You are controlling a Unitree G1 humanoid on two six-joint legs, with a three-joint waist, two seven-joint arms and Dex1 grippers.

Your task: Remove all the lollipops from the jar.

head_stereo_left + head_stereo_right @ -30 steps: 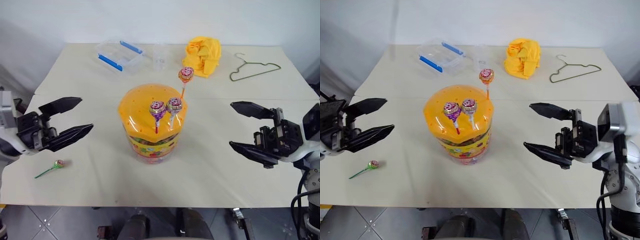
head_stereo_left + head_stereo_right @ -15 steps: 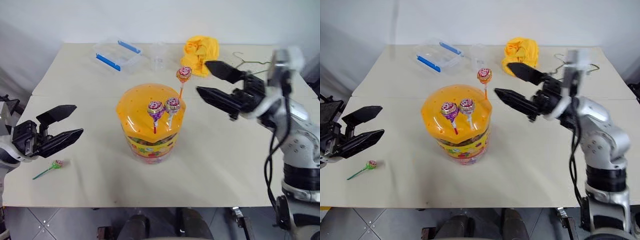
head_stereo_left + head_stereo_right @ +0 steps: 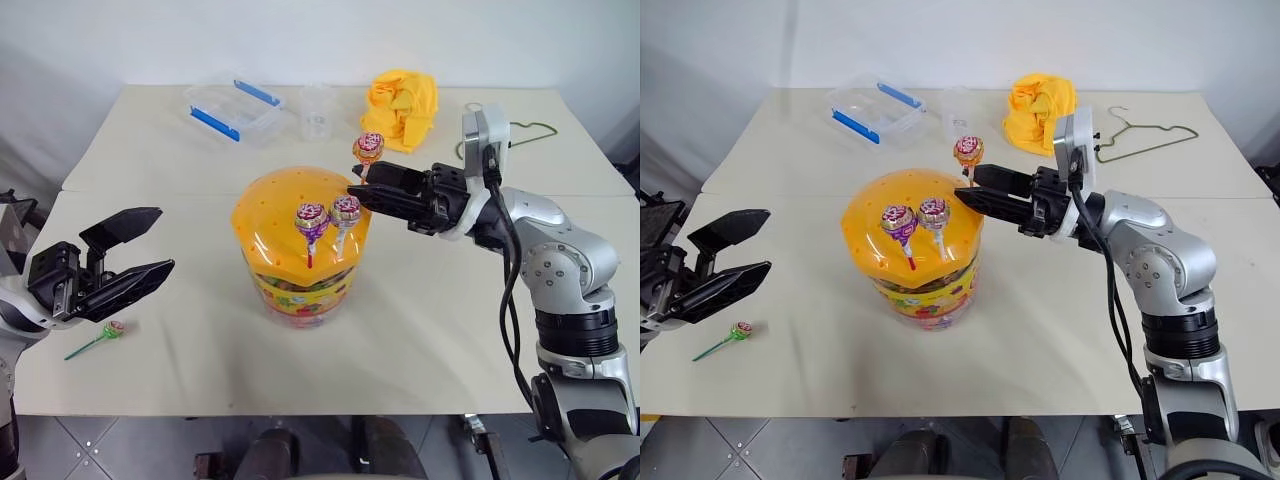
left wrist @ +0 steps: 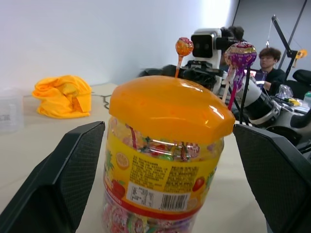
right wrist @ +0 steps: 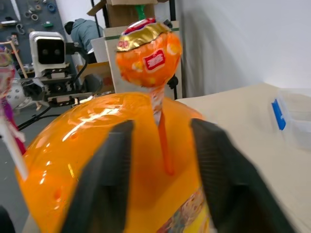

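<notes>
Centrally on a beige table [image 3: 450,340] stood the jar [image 3: 301,245], a clear plastic tub with a colourful label and a domed orange lid dotted with small holes. Three lollipops stood upright in the lid: a purple-wrapped one on a red stick [image 3: 311,219], a pink-wrapped one on a white stick [image 3: 346,211] just beside it, and an orange-stick lollipop [image 3: 368,150] at the lid's far edge. A fourth, the green lollipop [image 3: 110,331], lay flat on the table near the robot's left side, well apart from the jar.

The right gripper [image 3: 362,190] reached in level from the right, its two black fingers on either side of the orange stick just below the candy. In the right wrist view the fingers [image 5: 107,174] flanked the stick with a gap showing on each side, so they were narrowed around it and not clamped on it.

The left gripper [image 3: 150,245] hovered above the table to the left of the jar, fingers spread wide and grasping nothing.

Along the far edge lay a flat clear box with blue clips [image 3: 232,106], a small clear cup [image 3: 316,110], a crumpled yellow cloth [image 3: 404,97] and a wire hanger [image 3: 525,130].
</notes>
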